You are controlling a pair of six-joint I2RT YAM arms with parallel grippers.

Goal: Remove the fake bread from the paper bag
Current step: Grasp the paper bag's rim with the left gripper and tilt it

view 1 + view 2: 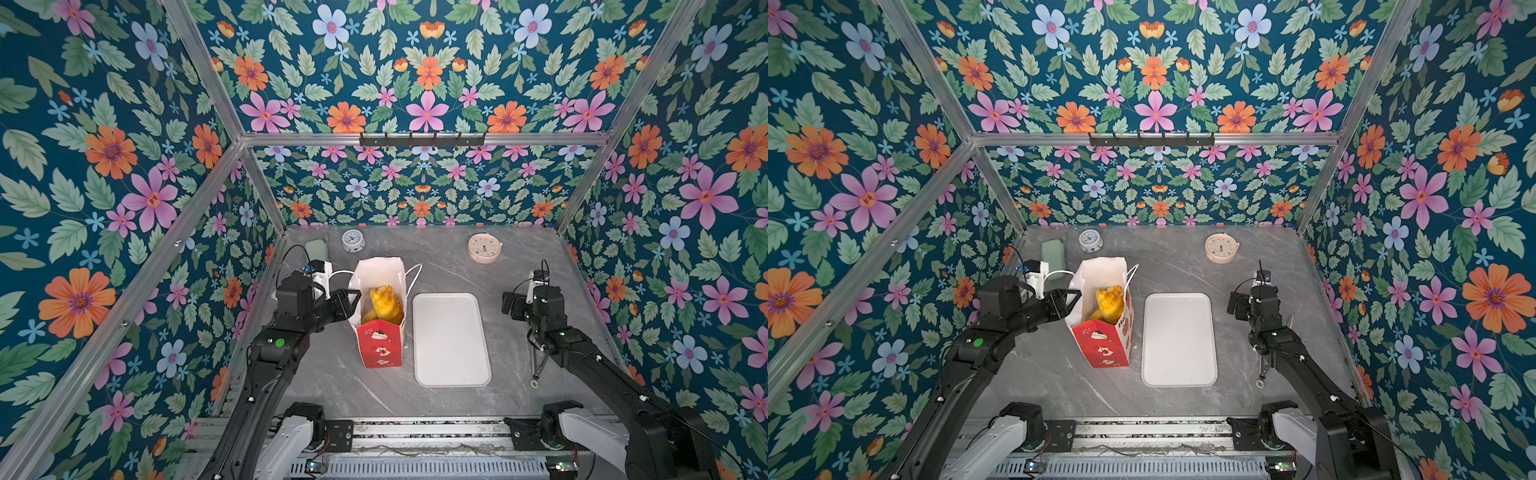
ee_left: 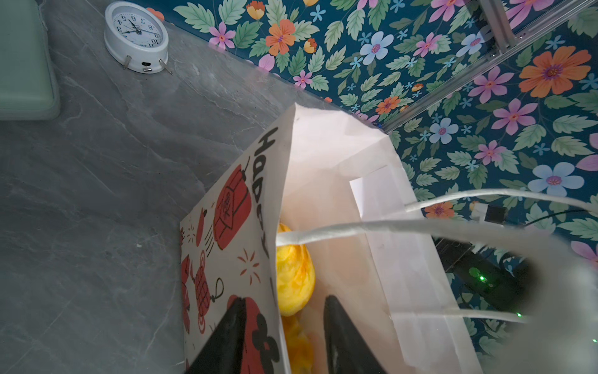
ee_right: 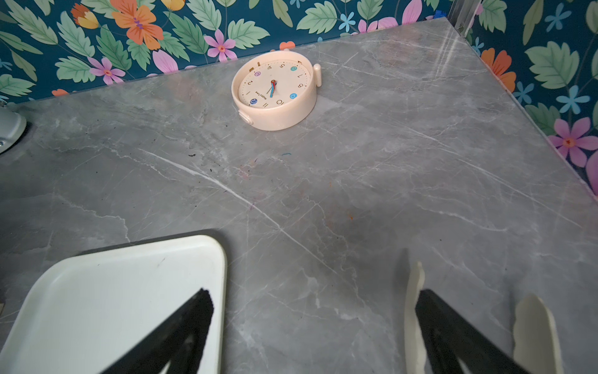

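Note:
The paper bag [image 1: 380, 349] [image 1: 1100, 349] stands upright and open-topped left of the white tray [image 1: 451, 338]. Its inside is white and its front side is red. Glossy yellow fake bread [image 1: 386, 303] [image 1: 1111, 301] [image 2: 294, 275] shows inside the bag, with more below it. My left gripper [image 1: 352, 303] [image 2: 284, 299] straddles the bag's left wall, one finger outside on the printed side and one inside. A gap still shows between them, so it is open. My right gripper [image 1: 507, 307] [image 3: 314, 294] hangs open right of the tray, holding nothing.
A white alarm clock [image 1: 353, 241] and a pale green box [image 1: 316, 249] sit at the back left, and a pink clock [image 1: 484, 247] at the back right. Cream tongs [image 3: 414, 307] lie on the table under my right gripper. The bag's cord handles [image 2: 420, 226] stick out sideways.

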